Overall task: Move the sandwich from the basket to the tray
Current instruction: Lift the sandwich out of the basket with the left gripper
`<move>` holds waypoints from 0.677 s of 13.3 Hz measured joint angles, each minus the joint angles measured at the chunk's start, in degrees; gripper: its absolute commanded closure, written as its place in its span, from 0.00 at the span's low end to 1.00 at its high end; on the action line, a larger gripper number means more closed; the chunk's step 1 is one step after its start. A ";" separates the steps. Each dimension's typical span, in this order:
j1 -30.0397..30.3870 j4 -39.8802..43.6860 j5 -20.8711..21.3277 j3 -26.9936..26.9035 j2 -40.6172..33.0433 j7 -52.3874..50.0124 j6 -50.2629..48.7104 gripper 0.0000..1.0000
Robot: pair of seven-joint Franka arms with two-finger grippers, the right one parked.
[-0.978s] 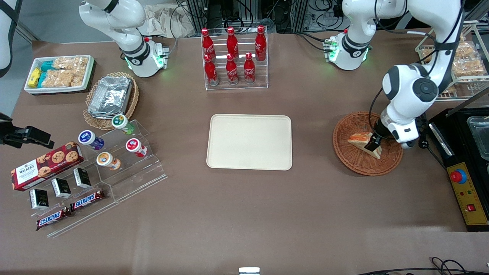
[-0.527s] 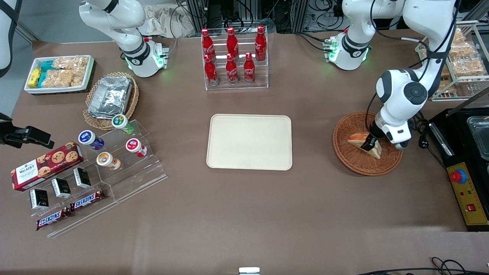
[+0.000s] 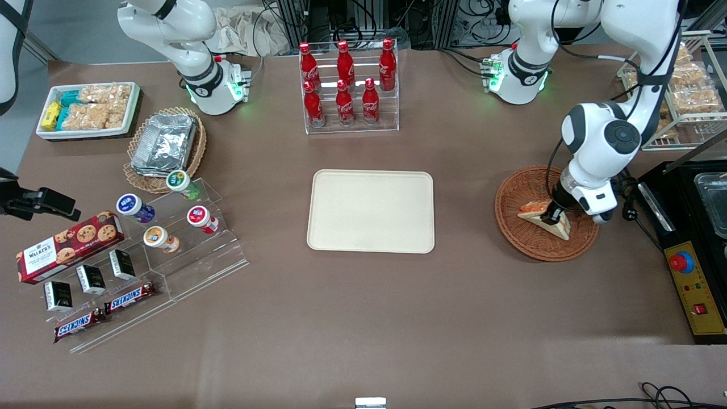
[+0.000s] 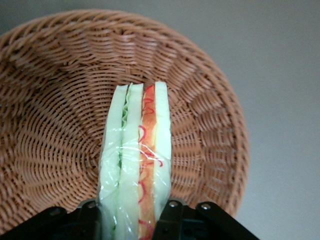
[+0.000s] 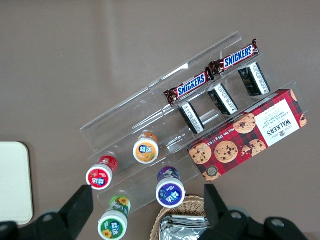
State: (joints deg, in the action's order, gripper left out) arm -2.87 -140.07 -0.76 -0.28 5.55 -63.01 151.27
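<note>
The sandwich [image 3: 531, 208], a wrapped white wedge with orange and green filling, lies in the round reddish-brown basket [image 3: 514, 230] toward the working arm's end of the table. My gripper [image 3: 552, 217] is down in the basket and shut on the sandwich. In the left wrist view the two black fingers [image 4: 172, 220] press on both bread faces of the sandwich [image 4: 137, 145], with the basket [image 4: 60, 100] under it. The cream tray [image 3: 370, 211] lies bare at the table's middle, apart from the basket.
A rack of red cola bottles [image 3: 346, 85] stands farther from the camera than the tray. A black control box with a red button [image 3: 690, 272] sits beside the basket at the table end. A wire rack of bagged snacks [image 3: 684, 94] stands above it.
The wrist has shifted a little over the basket and settled lower. The sandwich has shifted slightly toward the camera between the fingers.
</note>
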 measured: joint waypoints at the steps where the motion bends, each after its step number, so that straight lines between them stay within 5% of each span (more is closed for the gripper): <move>1: -0.02 2.55 0.10 0.10 -1.45 1.14 -5.40 1.00; 5: -0.23 21.20 0.23 0.95 -5.99 10.85 -35.95 1.00; 9: -0.64 34.23 0.21 9.22 -6.49 16.94 -52.04 1.00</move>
State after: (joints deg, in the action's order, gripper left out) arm -3.51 -105.84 -0.55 8.95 -0.94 -46.07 99.22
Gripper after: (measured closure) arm 0.793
